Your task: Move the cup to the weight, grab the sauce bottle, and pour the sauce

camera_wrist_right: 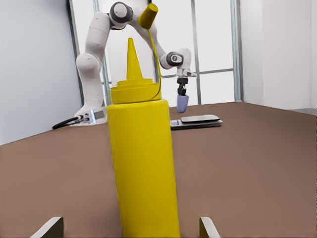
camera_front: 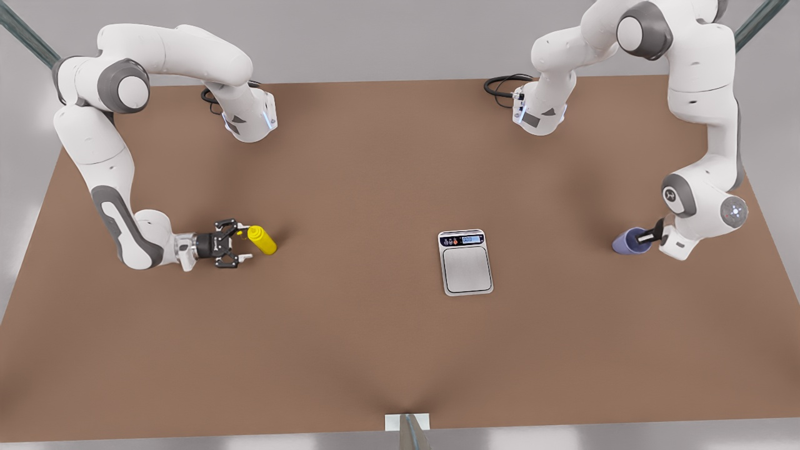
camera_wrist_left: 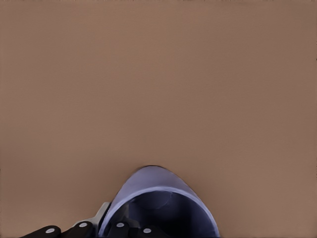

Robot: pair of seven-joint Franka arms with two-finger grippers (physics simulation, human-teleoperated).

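Front view | left gripper (camera_front: 644, 237) clamps cup (camera_front: 627, 242) rim | right gripper (camera_front: 242, 245) wide, flanking sauce bottle (camera_front: 262, 240)

Open table (camera_front: 350, 325) between cup (camera_front: 628, 242) and weight (camera_front: 465, 262).

I see a bright yellow sauce bottle (camera_front: 262, 240), lavender cup (camera_front: 630, 242), silver-grey weight (camera_front: 465, 262) with black panel, plain brown table (camera_front: 350, 337).
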